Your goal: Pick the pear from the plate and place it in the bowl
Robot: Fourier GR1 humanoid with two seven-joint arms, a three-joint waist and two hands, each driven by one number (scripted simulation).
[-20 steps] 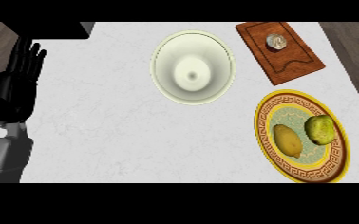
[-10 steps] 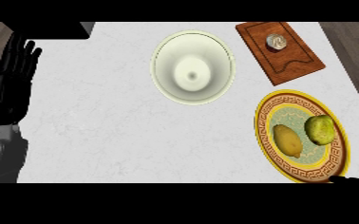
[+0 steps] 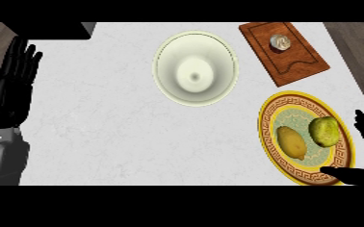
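The pear is lying on the right side of the yellow-rimmed patterned plate, just beside a lemon that is sitting left of it on the same plate. The plate is resting at the right of the pale counter, and the cream bowl is standing well apart from it, up and to the left, with nothing showing inside. A wooden board is lying tilted at the upper right, carrying a small round metallic object that is too small to identify. The left hand is showing at the view's left edge, fingers straight and pointing up, holding nothing. Only dark tips of the right hand are poking in at the plate's lower right edge and beside the pear; they are probably spread apart, but I cannot tell for sure.
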